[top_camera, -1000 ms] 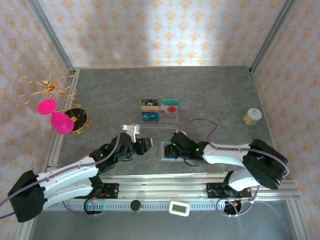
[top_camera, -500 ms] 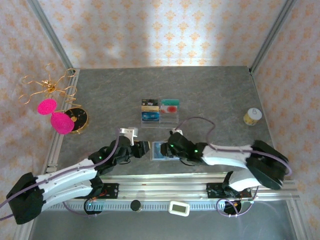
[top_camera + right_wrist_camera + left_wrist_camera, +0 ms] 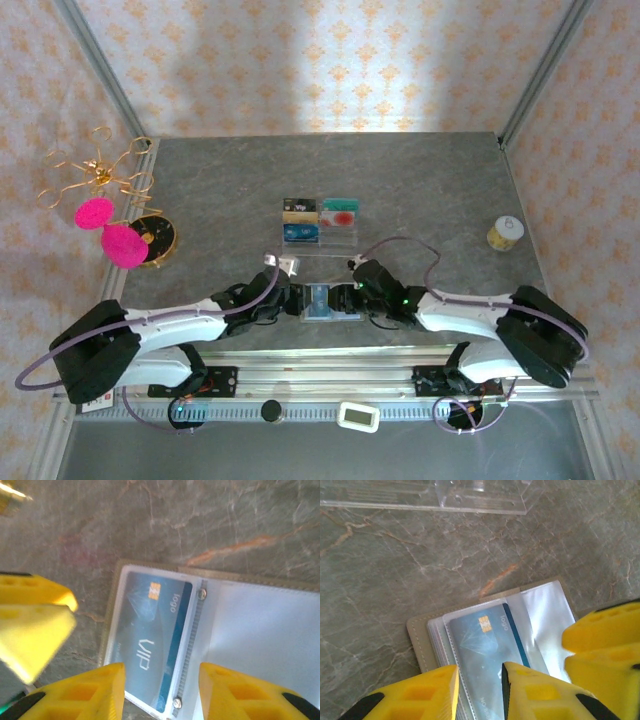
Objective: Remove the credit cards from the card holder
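Your left claw [image 3: 479,692] is set narrow: its two yellow fingers [image 3: 415,696] stand a small gap apart, directly over the near end of the blue card [image 3: 487,647]. Its wrist view does not settle whether the tips touch the clear sleeve. Nothing is pinched between them. Your right claw [image 3: 161,692] is spread wider, hovering over the card holder [image 3: 260,630] with its fingers on either side of the spine with the two rivets, and it grips nothing. The left wrist view shows one finger of the right claw crowding in at the holder's right side. The right wrist view shows a finger of the left claw just off the holder's left edge. From above you see what neither wrist gives: both claws meet over the holder from opposite sides, which lies open and flat on the tabletop [image 3: 420,190] between them. Both wrist views show the card's gold chip and the word "logo", but only the right one lets you read "VIP" in full. The card sits fully inside the left pocket, and the pale lining to the right of the spine looks bare. The clear tray [image 3: 320,222] stands just beyond the holder, and a small jar [image 3: 505,233] sits well off to the holder's right.
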Motion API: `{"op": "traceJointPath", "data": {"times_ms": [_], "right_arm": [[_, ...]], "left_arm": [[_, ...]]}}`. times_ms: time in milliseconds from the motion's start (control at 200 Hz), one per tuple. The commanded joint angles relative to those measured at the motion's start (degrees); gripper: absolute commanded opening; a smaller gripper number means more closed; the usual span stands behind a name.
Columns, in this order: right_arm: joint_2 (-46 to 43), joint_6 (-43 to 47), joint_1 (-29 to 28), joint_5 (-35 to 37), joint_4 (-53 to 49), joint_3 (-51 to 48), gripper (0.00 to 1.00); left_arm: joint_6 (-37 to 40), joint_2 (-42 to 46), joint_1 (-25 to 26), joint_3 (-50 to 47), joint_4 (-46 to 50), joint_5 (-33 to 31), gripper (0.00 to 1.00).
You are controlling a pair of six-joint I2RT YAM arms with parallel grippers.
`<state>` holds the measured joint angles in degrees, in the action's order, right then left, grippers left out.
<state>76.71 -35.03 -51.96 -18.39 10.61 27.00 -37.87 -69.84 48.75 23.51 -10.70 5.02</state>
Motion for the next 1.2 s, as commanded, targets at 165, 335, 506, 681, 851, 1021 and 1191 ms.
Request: {"op": "traceJointPath", "data": {"times_ms": [165,335,506,681,851,1021,1191], "right_arm": [[4.85,3.06,-1.66,-2.58,2.13,4.17,0.40],[5.51,3.47,-3.11,-1.06,1.21,5.71,0.40],[7.39,3.44,-3.49,-0.29,0.35,6.67,0.40],[8.27,2.85,-3.53,1.03,-0.08,6.66,0.38],[9.60,2.27,-3.53,1.04,-0.28,6.75,0.38],[9.17,1.27,-3.63,3.58,-1.97,6.53,0.36],[7.52,-0.07,-3.71,5.96,-3.13,5.35,0.38]], "left_arm": [[-2.42,7.95,0.12,-2.91,3.71,-5.35,0.34],[-3.26,10.45,0.11,-3.86,4.36,-5.89,0.37],[-3.10,11.97,0.12,-3.99,5.33,-6.68,0.37],[-3.18,13.39,0.12,-4.42,5.86,-6.86,0.37],[-3.14,13.86,0.15,-4.61,5.95,-6.86,0.37],[-3.09,14.25,0.09,-4.61,6.19,-6.95,0.37],[-3.01,14.81,0.12,-4.61,6.69,-6.97,0.37]]}}
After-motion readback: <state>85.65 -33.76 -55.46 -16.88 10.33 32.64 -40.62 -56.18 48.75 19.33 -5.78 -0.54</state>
